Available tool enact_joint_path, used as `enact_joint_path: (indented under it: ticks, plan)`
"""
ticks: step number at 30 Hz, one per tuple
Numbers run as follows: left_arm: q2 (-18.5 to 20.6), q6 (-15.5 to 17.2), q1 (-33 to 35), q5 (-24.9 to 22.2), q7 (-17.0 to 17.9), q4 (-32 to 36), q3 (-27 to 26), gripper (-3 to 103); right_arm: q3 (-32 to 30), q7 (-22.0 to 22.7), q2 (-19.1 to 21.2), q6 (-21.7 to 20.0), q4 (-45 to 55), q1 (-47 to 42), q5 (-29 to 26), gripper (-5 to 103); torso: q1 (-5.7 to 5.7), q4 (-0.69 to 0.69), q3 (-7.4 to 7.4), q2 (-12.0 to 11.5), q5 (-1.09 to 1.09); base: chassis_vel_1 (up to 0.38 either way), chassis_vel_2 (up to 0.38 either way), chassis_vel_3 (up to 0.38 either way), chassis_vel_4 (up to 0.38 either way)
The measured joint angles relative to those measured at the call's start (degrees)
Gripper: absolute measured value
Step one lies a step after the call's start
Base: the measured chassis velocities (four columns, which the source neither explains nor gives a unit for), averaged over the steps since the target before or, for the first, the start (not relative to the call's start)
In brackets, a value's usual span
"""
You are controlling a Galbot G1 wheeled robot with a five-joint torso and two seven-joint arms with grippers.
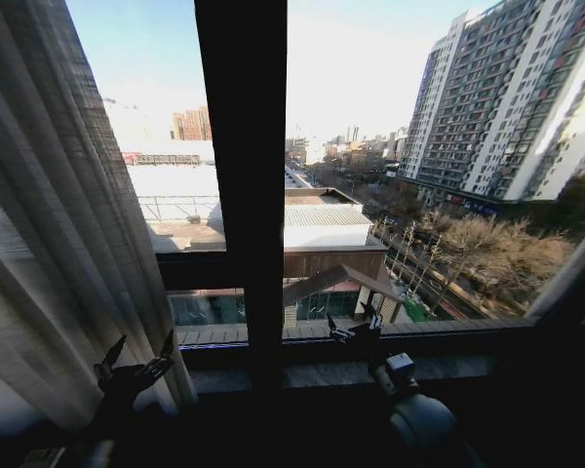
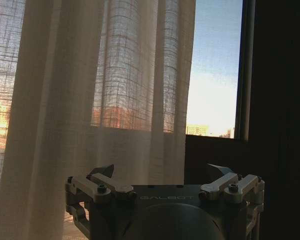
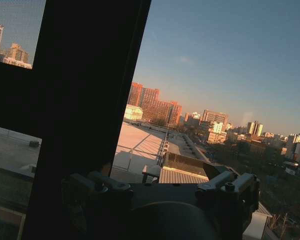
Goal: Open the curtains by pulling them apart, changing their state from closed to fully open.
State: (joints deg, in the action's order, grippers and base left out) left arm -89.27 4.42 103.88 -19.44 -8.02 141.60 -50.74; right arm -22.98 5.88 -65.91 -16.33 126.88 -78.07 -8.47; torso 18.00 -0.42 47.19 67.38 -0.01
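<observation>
Curtains look parted; my left tool, spread wide and empty beside the left panel, could snag fabric. Right tool, apparently open, hovers over the sill.

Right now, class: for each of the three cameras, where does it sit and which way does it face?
Head view: high on the robot, looking down at the window frame; left gripper open, right gripper.
Left wrist view: on the left arm, facing the curtains; left gripper open.
Right wrist view: on the right arm, facing the frame and city.
Head and left wrist views share the curtain.
</observation>
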Motion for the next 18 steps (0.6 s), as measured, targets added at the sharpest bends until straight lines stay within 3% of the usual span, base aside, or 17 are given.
enact_joint_path:
  ticks: [8,11,18]
  plan:
    - [0.5,0.9,-2.2,2.0,1.7,-1.3,0.6,100,-0.1,0.4,0.2,-0.1,-0.7,0.5,-0.1,100,0.0,-0.02,0.0,0.0,0.0,0.075,0.083,-0.07,-0.113]
    - [2.3,3.6,-5.1,1.7,3.8,-2.1,1.0,100,0.0,0.5,0.2,-0.1,-1.0,0.7,-0.1,100,-0.03,-0.03,0.0,0.0,0.08,-0.011,-0.039,0.008,0.051]
    - [8.7,9.3,-13.0,-0.1,8.1,-5.1,2.3,100,1.3,0.5,0.3,0.3,-1.8,1.2,-0.1,100,-0.03,-0.01,0.0,0.0,0.02,-0.016,-0.032,0.022,0.026]
